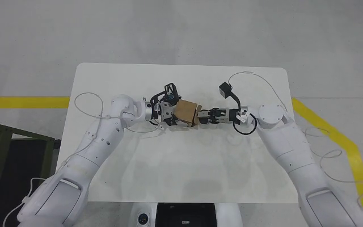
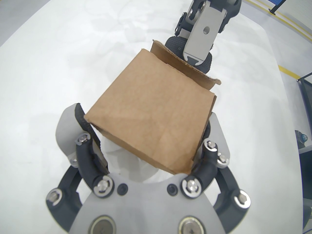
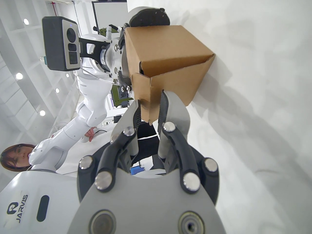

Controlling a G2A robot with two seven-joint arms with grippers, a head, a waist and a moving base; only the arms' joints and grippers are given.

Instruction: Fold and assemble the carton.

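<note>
Carton (image 2: 151, 113) is brown, box-shaped, 1 flap (image 3: 143, 91) pinched between right fingers (image 3: 171, 108).

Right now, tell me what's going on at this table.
Two robot arms hold a small brown carton between them at the middle of the white table. The left pincer cradles the carton's body between its open fingers; the right pincer pinches a flap at its open end. That end is not yet closed.

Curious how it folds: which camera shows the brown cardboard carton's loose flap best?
Right wrist view: the brown cardboard flap sits close, pinched by the right end effector. Left wrist view shows it from behind the carton; top view, from far above.
</note>
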